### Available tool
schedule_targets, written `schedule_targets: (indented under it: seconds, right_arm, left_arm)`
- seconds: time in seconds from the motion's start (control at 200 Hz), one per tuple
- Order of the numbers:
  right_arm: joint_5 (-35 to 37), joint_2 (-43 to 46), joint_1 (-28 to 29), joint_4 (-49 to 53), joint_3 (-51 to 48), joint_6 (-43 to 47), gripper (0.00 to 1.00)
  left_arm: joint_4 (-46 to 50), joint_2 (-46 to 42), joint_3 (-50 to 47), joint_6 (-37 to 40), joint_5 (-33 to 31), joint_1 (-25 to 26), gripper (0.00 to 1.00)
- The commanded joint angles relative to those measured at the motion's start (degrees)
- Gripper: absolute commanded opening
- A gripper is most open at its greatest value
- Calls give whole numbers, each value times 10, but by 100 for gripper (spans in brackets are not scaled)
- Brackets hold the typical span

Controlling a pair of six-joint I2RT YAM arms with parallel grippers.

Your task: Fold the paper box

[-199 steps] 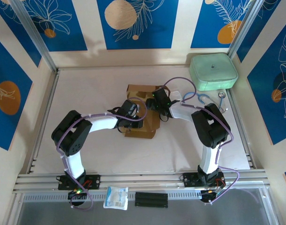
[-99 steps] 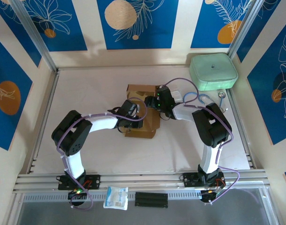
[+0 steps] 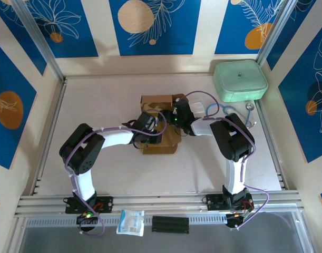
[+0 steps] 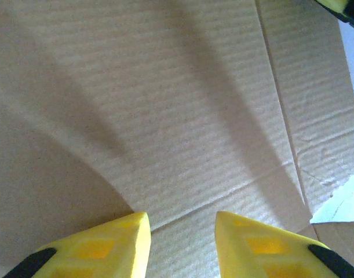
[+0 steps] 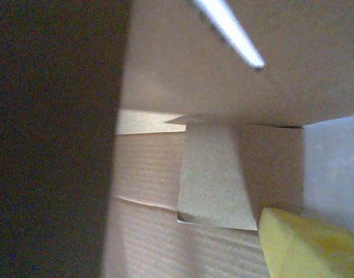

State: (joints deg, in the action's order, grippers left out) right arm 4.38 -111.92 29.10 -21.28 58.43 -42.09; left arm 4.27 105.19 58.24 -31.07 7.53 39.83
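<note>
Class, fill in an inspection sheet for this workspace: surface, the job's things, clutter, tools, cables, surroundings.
Surface: pale tabletop, metal rails at its near edge.
Job's things: plain brown corrugated cardboard box, flaps partly raised, mid-table under both tools.
Clutter: mint-green rounded square case far right; blue tube with round metal end beside it; white packet and black bar by the near rails.
Tools: left tool open, yellow fingers over the cardboard; right tool at the box, one yellow finger seen, opening unclear.
Cables: purple cables looped near the box.
Surroundings: blue leaf-print wall panels.
</note>
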Motion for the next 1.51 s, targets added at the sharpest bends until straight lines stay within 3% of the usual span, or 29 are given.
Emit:
schedule_targets:
  seconds: [0.0, 0.115, 0.215, 0.425, 0.61, 0.72, 0.83, 0.965, 1.025, 1.271, 1.501]
  right_arm:
    - [-25, -9, 10, 4, -3, -16, 75]
    - [-20, 30, 9, 19, -15, -1, 75]
    - [-17, 78, 12, 37, -34, 18, 76]
    - [9, 195, 22, 94, -75, 52, 77]
    - [81, 313, 15, 157, -71, 100, 81]
    - [115, 321, -23, 194, -50, 149, 84]
    - [56, 286, -78, 206, -22, 197, 87]
    - [-6, 232, -109, 217, 22, 244, 88]
    - [-8, 205, -109, 226, 41, 254, 85]
    - [16, 137, -102, 219, 69, 232, 76]
    - [96, 99, -77, 213, 67, 213, 59]
  left_arm:
    - [29, 15, 2, 6, 4, 8, 36]
    - [30, 8, 2, 5, 5, 8, 37]
    - [38, -9, 6, 3, 2, 9, 44]
    - [71, -79, 23, 7, -15, 8, 46]
    - [129, -207, 54, 26, -102, 2, 46]
    - [200, -225, 119, 34, -151, -33, 47]
    - [243, -185, 188, 38, -100, -98, 52]
    - [250, -103, 268, 26, 72, -164, 60]
    - [259, -65, 306, 24, 111, -175, 63]
    - [275, 16, 372, 36, 103, -186, 76]
    - [241, 43, 352, 16, 152, -187, 73]
